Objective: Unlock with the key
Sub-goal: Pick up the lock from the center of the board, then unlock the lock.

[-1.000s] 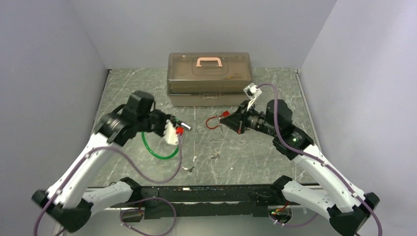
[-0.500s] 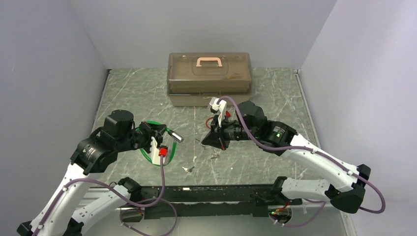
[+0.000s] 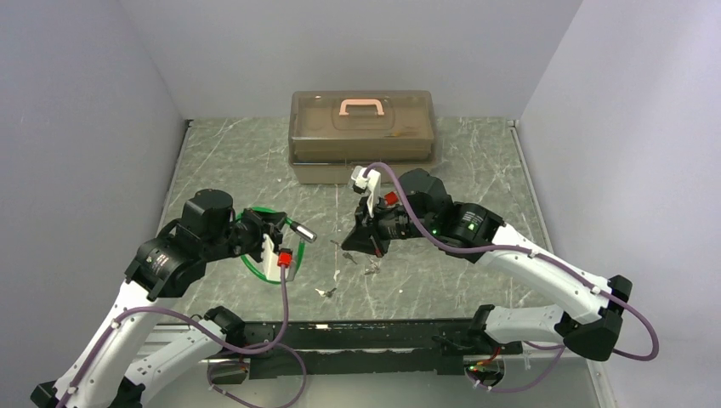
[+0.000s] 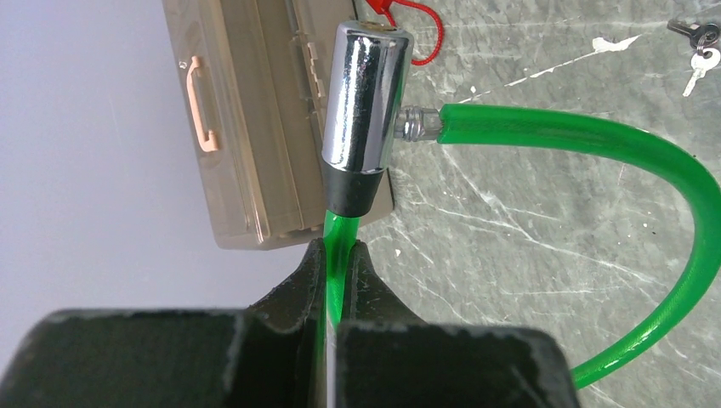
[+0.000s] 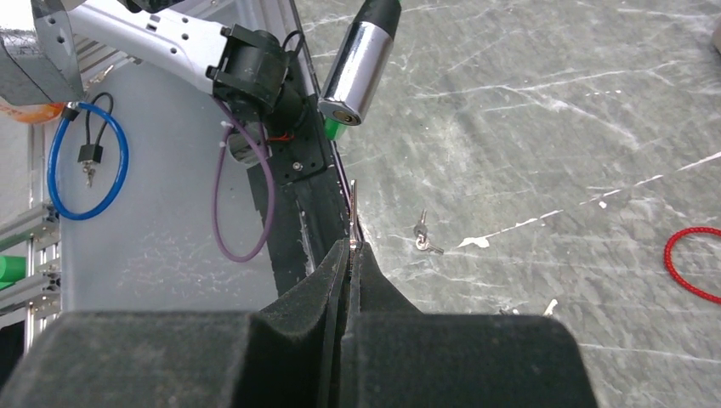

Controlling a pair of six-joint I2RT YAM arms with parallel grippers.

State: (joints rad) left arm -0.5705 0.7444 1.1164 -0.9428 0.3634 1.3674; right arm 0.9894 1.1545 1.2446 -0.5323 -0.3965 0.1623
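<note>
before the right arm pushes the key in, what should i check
1. left gripper shut on green cable just under the lock cylinder: ok
2. right gripper shut on the key, blade poking out in front: ok
3. keyhole end turned toward the key: ok
4. key tip at the keyhole: not ok, they are apart
5. blade turned to match the slot: cannot tell
6. spare keys lie off the path: ok

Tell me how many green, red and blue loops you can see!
Green loop: 1
Red loop: 1
Blue loop: 1
Total: 3
</note>
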